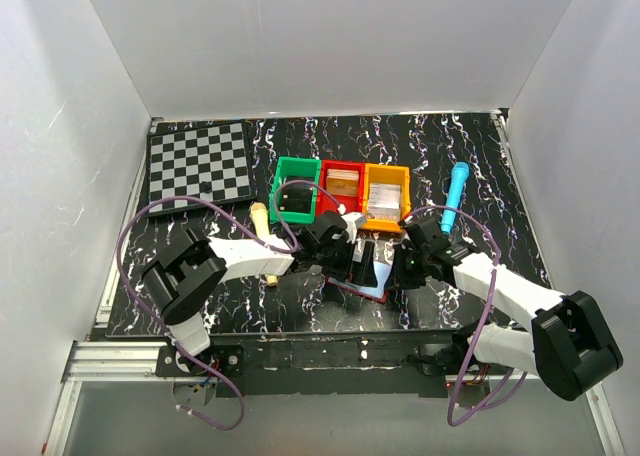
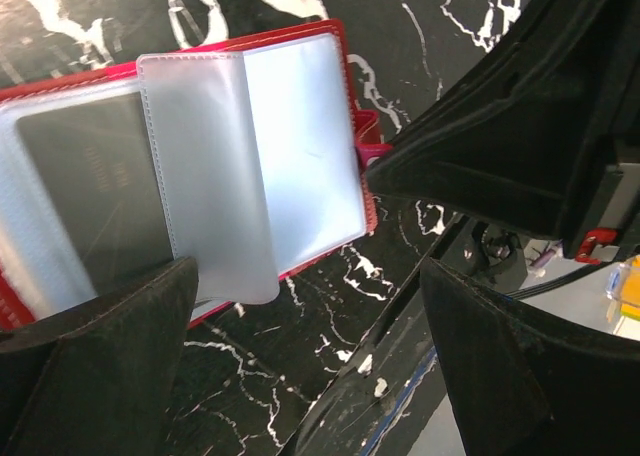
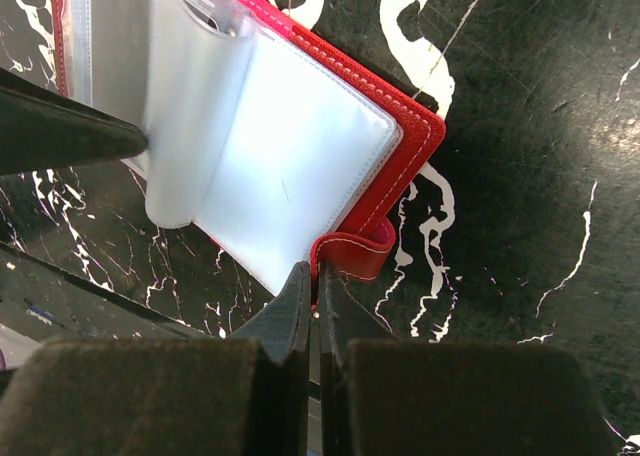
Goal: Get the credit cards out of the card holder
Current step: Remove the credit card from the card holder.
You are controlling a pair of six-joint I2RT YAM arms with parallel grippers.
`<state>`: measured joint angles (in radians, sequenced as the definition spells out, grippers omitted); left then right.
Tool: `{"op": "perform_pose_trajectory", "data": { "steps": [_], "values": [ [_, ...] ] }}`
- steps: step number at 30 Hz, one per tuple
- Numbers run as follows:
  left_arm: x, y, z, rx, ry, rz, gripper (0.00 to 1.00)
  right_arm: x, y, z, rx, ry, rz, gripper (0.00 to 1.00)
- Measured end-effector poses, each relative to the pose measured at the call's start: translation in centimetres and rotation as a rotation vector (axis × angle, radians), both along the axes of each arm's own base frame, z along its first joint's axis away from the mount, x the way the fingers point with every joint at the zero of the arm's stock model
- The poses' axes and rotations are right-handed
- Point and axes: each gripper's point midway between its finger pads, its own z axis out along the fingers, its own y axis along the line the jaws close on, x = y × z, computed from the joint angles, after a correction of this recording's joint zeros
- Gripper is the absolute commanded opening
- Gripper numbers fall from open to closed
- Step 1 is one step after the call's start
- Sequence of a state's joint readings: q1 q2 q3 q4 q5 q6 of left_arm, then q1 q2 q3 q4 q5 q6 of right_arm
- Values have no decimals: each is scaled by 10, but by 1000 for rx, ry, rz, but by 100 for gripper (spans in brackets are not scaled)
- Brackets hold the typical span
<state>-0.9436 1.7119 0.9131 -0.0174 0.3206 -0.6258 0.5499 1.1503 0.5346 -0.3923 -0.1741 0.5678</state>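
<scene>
The card holder [image 1: 372, 279] lies open on the black marbled table, its red cover [image 3: 412, 128] down and clear plastic sleeves [image 2: 210, 166] fanned up. A dark card [image 2: 90, 191] shows inside the left sleeve. My right gripper [image 3: 318, 284] is shut on the holder's red snap tab [image 3: 360, 251] at its near right edge; it also shows in the left wrist view [image 2: 500, 146]. My left gripper [image 2: 310, 376] is open at the holder's near edge, one finger [image 2: 100, 366] against the sleeves, the other [image 2: 520, 376] off to the side, holding nothing.
Green [image 1: 296, 191], red [image 1: 341, 184] and orange [image 1: 387, 191] bins stand in a row just behind the grippers. A chessboard [image 1: 200, 163] lies at the back left, a blue marker [image 1: 455, 194] at the right, a cream stick [image 1: 260, 221] near the left arm. The table's front edge [image 2: 440, 306] is close.
</scene>
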Motion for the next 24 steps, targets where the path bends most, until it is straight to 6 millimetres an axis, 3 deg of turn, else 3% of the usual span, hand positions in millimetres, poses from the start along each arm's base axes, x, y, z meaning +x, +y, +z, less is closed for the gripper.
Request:
{"op": "perform_pose_trajectory", "data": {
  "steps": [14, 19, 24],
  "values": [
    [-26, -34, -3, -58, 27, -206, 93, -2, -1, -3, -2, 1, 3, 2],
    [-34, -37, -3, -69, 26, -257, 93, -4, -5, -2, -2, -18, -6, 36],
    [-42, -40, -1, -76, 29, -293, 93, -3, -8, 6, 6, -55, -28, 52]
  ]
}}
